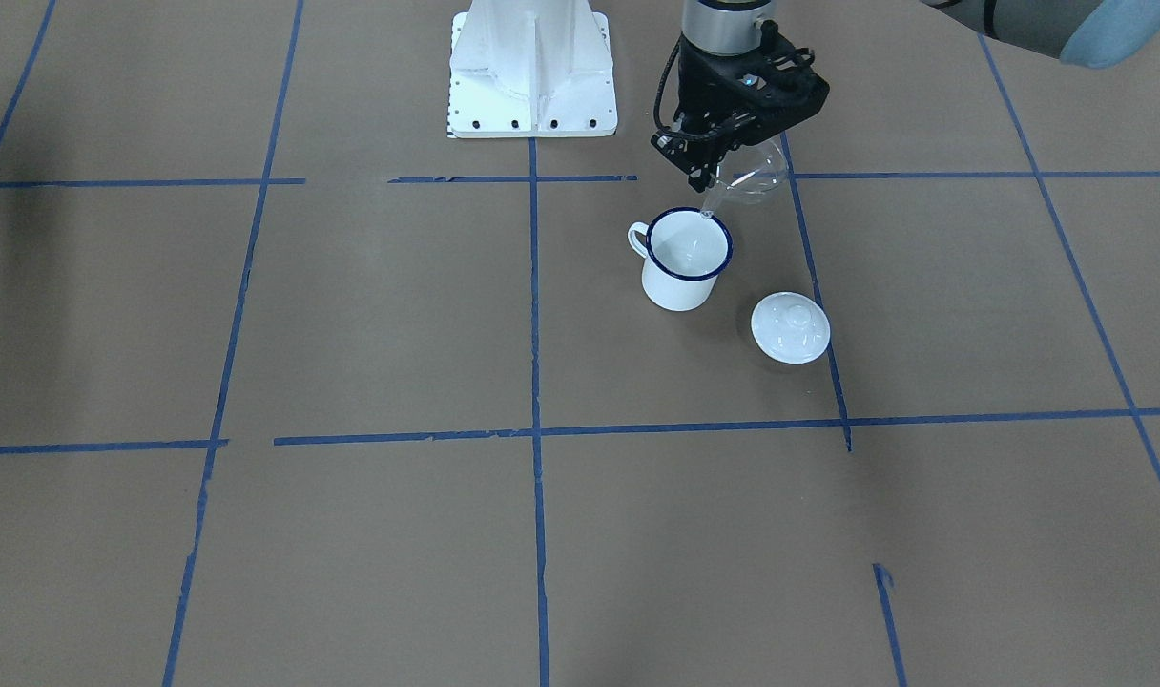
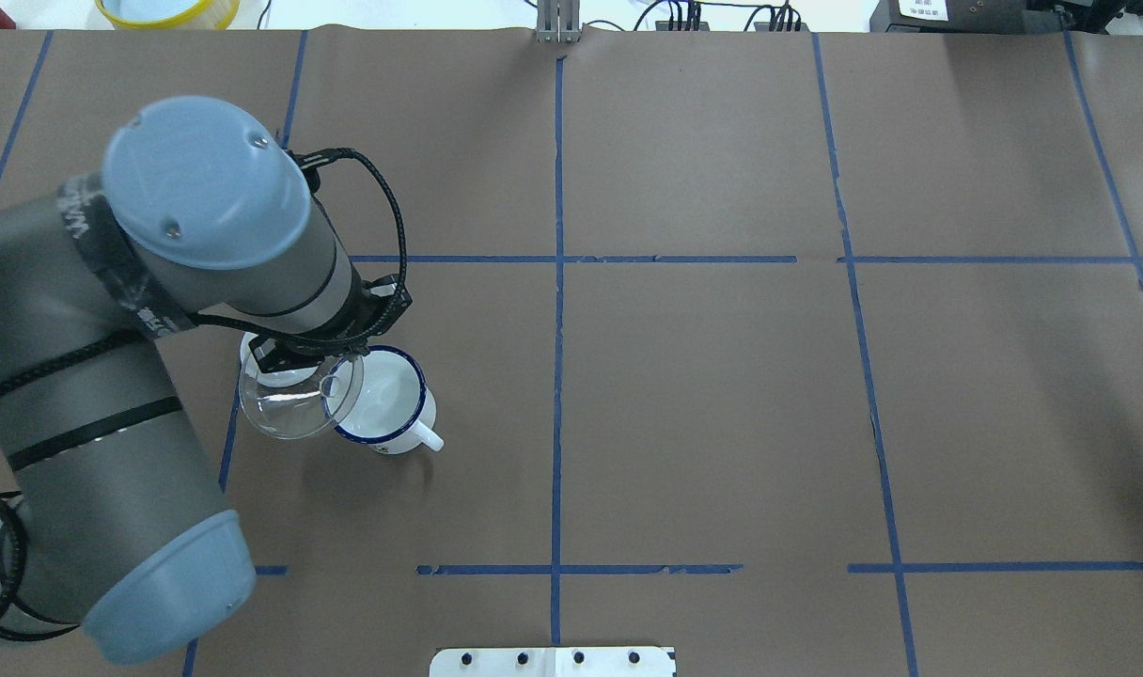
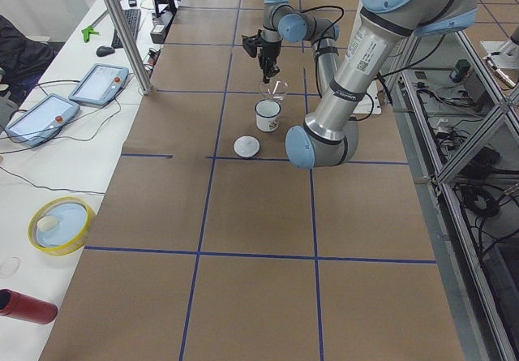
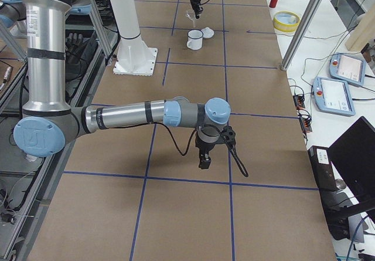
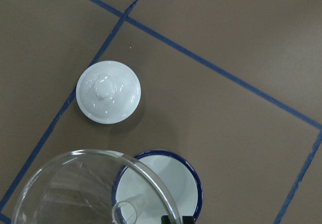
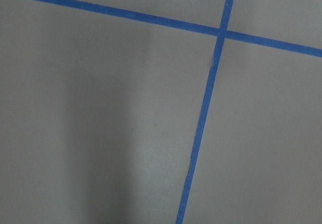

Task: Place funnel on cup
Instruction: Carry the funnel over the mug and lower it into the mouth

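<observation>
Funnel, a small clear plastic cone with a ribbed rim and a thin short spout (image 1: 754, 175), hangs tilted in the air just above the cup, a white enamel mug with a dark blue rim and a small loop handle (image 1: 676, 286). The spout tip sits over the cup's rim on the robot's side. The wide cone leans away from the cup, so you have not seated it yet. The left gripper (image 1: 707, 177) has its jaws closed on the edge of the cone.

Expect the funnel to be very light, stiff but thin-walled, and slick. In a two-point pinch it may pivot, and its clear walls make the edges hard for you to read. The rim looks like the right place to hold, since it leaves the spout free to drop into the cup. The cup looks rigid and heavier, but you could probably shift or tip it if the spout presses sideways on its rim.

The right gripper (image 4: 204, 162) hovers over the brown paper-covered counter (image 1: 351, 315), well apart from the cup. It shows only from the side, so you cannot tell how its jaws stand.

Count one funnel, one cup and one round white knobbed lid (image 1: 790, 327), which lies just beside the cup without touching it. There are two grippers.
</observation>
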